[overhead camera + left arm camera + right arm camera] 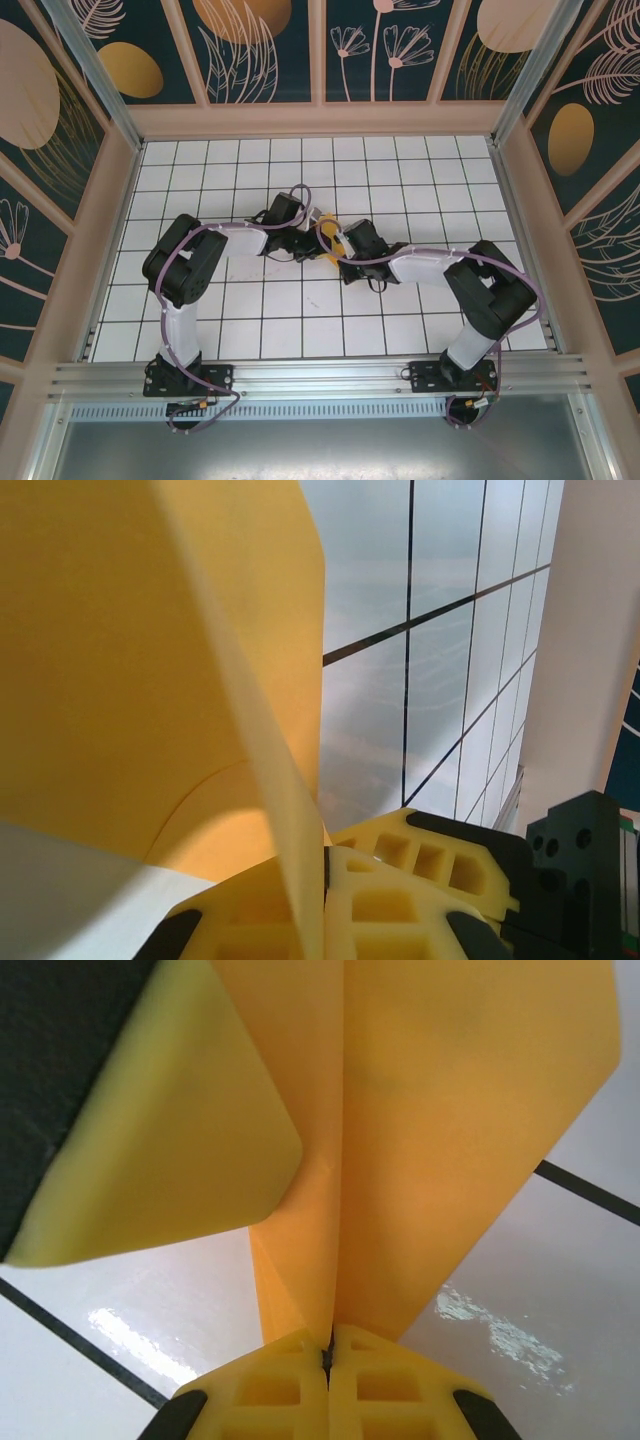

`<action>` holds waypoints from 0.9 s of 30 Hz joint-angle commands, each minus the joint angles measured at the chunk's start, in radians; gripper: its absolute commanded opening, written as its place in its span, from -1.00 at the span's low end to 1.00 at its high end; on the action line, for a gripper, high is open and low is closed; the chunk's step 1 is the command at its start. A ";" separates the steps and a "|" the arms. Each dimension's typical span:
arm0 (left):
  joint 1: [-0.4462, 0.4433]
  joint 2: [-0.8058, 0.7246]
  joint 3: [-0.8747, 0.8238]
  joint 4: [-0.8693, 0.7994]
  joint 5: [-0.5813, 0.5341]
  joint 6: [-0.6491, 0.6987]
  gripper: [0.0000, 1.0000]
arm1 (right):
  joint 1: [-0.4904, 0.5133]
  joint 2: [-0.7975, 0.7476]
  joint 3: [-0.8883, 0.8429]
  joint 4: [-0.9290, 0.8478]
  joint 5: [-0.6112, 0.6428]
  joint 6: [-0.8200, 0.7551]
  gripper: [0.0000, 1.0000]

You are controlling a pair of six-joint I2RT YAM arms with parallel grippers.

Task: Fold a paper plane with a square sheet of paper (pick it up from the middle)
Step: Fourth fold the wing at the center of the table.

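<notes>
The orange-yellow paper (327, 231) is held off the table between both grippers at mid-table. In the right wrist view the paper (450, 1110) is folded along a centre crease with slanted edges, like a dart. My right gripper (328, 1348) is shut on its narrow lower end. The left gripper's finger (150, 1130) sits against the paper at upper left. In the left wrist view the paper (130, 660) rises as a broad flap and my left gripper (325, 870) is shut on a fold of it. The right gripper's finger (440, 855) lies just behind. From above, the left gripper (306, 231) and right gripper (340, 240) meet tip to tip.
The white grid-tiled table (330, 320) is bounded by wooden walls (110, 230) on the left, right and back. An aluminium rail (320, 378) carrying both arm bases runs along the near edge. Cables loop along both arms.
</notes>
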 commanded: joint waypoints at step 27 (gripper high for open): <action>0.037 0.097 0.091 -0.075 -0.044 0.155 -0.96 | -0.177 -0.166 -0.032 0.054 -0.453 0.267 -0.67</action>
